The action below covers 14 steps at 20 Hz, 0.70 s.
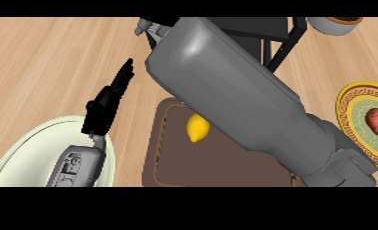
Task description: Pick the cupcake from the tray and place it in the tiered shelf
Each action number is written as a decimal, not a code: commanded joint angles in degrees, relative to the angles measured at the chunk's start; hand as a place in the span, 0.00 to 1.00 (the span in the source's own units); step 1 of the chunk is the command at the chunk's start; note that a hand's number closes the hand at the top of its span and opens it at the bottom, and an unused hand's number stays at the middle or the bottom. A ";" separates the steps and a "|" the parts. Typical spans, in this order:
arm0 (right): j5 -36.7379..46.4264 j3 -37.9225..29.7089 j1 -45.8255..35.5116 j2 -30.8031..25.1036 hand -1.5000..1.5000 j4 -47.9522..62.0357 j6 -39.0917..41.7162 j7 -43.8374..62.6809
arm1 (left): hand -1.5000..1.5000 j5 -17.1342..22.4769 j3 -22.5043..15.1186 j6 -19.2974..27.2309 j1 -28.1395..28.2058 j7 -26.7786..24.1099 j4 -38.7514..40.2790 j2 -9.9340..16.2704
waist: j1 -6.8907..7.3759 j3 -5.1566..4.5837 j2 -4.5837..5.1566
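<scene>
The right forearm crosses most of the middle of the view, running from the lower right up toward the top centre, and it hides a good share of what lies under it. Its robot hand barely peeks out at the top, next to the black frame of the tiered shelf; I cannot tell whether those fingers are apart or clamped on anything.

The left robot hand stands at the left, fingers straight and together, pointing up and holding nothing, over the rim of a pale plate at the lower left corner.

The widest bare stretch of the light wooden surface is at the upper left. Lower centre lies the brown tray, partly under the forearm, with a yellow lemon on it just beside the arm. At the right edge sits a yellow patterned plate with something reddish on it, cut off by the border. A round grey-rimmed thing shows at the top right corner.

The cupcake is nowhere in sight; where it is I cannot tell.
</scene>
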 commanded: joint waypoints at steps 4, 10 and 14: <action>1.22 1.78 -3.42 0.79 1.00 10.84 -2.30 7.99 | 0.50 0.98 1.08 -0.05 -1.31 1.48 0.02 -0.22 | -0.72 0.06 0.34; 3.51 -1.64 -2.20 0.80 1.00 15.02 -8.73 7.54 | 0.50 -0.55 -0.15 0.79 2.00 -0.11 -0.98 -0.39 | -0.69 0.12 0.28; 3.06 -5.49 1.37 0.80 1.00 8.42 -22.47 4.88 | 0.50 0.27 0.59 0.12 -1.10 0.72 0.27 -0.27 | -0.62 0.24 0.81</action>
